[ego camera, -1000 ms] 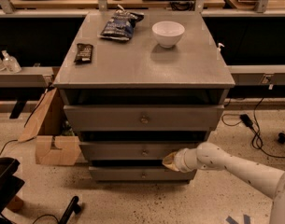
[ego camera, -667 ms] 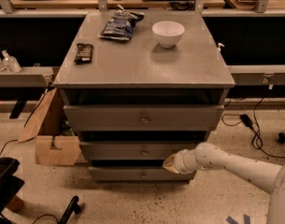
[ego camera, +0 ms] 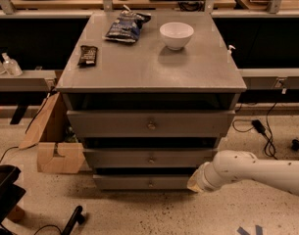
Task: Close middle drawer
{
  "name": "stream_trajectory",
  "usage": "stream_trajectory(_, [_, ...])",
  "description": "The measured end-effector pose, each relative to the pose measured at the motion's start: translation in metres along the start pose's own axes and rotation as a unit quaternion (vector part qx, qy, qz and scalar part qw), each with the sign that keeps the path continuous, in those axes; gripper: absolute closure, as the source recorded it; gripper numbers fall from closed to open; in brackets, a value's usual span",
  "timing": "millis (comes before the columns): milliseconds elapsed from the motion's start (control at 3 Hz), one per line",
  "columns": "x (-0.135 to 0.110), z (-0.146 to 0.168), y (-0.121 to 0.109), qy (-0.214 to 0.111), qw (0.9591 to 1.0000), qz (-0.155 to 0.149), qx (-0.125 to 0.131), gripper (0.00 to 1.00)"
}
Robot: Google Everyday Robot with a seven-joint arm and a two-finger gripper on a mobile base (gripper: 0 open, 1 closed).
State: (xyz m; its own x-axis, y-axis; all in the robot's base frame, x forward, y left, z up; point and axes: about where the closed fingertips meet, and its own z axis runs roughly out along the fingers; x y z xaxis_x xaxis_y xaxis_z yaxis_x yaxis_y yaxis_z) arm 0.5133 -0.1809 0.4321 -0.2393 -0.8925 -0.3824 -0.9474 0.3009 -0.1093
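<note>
The middle drawer (ego camera: 119,158) is the second of three grey fronts on the cabinet, with a small brass knob (ego camera: 151,159) at its centre. Its front stands slightly forward, with a dark gap above it. The top drawer (ego camera: 114,124) and the lowest drawer (ego camera: 129,182) sit above and below it. My gripper (ego camera: 194,182) is at the end of the white arm, which reaches in from the right. It is low by the right end of the lowest drawer front, just under the middle drawer's right corner.
On the cabinet top (ego camera: 149,67) are a white bowl (ego camera: 176,35), a dark snack bag (ego camera: 127,26) and a dark bar (ego camera: 87,55). A cardboard box (ego camera: 53,151) leans at the cabinet's left. Cables (ego camera: 261,129) lie on the floor at right. A black object (ego camera: 4,195) is at lower left.
My gripper has moved right and a little up, away from the middle drawer's front towards the cabinet's right side. The drawers look unchanged.
</note>
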Motion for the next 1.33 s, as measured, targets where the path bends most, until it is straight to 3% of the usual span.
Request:
stream_trajectory(333, [0.01, -0.068, 0.027, 0.013, 0.9995, 0.006, 0.029, 1.0])
stream_trajectory(667, [0.023, -0.152, 0.035, 0.018, 0.995, 0.02, 0.096, 1.0])
stream_trajectory(1000, [0.021, -0.217, 0.026, 0.022, 0.9847, 0.025, 0.171, 0.82])
stream_trajectory(1333, [0.018, -0.226, 0.024, 0.023, 0.983, 0.022, 0.181, 0.59])
